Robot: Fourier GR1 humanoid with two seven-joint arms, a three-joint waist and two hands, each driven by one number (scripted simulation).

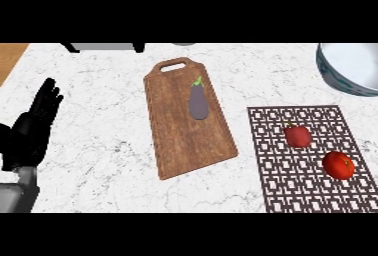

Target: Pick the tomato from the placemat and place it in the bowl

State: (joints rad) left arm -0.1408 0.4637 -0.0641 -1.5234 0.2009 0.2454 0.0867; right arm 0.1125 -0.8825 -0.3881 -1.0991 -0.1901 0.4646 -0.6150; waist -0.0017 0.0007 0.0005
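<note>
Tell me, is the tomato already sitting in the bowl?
No. The tomato lies on the placemat, below a red pepper, while the bowl stands apart at the counter's upper right.

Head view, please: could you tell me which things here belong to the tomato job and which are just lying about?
Belongs to the job:
round red tomato
dark patterned placemat
large pale bowl
black left hand, resting open

Lying about:
red bell pepper
purple eggplant
wooden cutting board
</note>
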